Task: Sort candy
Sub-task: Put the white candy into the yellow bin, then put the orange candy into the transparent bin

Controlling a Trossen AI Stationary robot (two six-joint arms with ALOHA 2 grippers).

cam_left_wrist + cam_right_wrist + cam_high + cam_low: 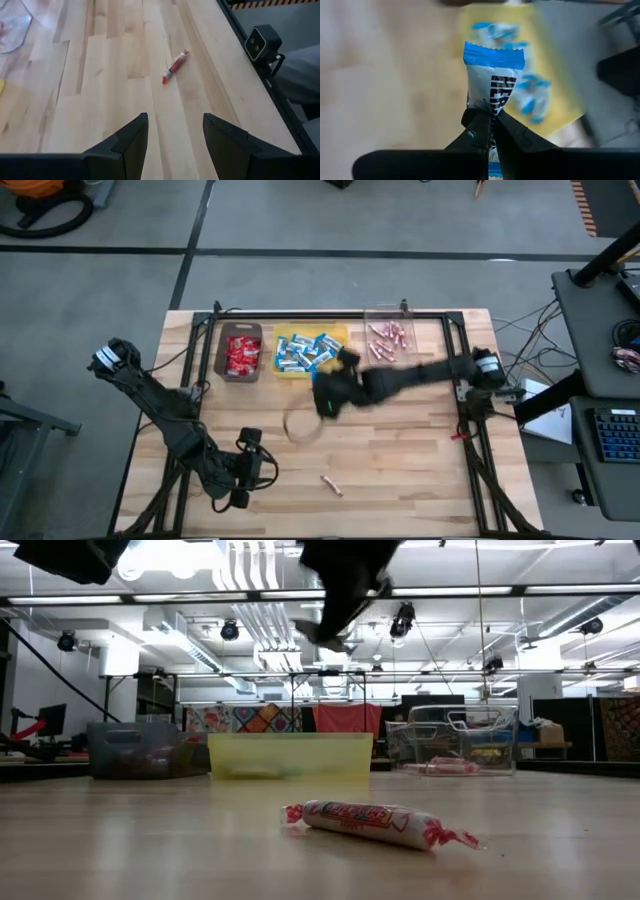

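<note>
The right hand [487,132] is pinched tight on the lower end of a blue-and-white bar [495,80], so the wrapper stands up clear of its fingers, ready to drop. It hangs above the tabletop [400,470], just short of the yellow bin [310,352] that already holds matching bars; that looks like its target. Beside that bin, a brown bin [239,353] holds red packets and a clear bin [390,338] holds pink sticks. Nothing blocks the way. The left hand [175,145], fingers apart and empty, waits low, with one pink stick [174,66] lying on the wood ahead of it.
</note>
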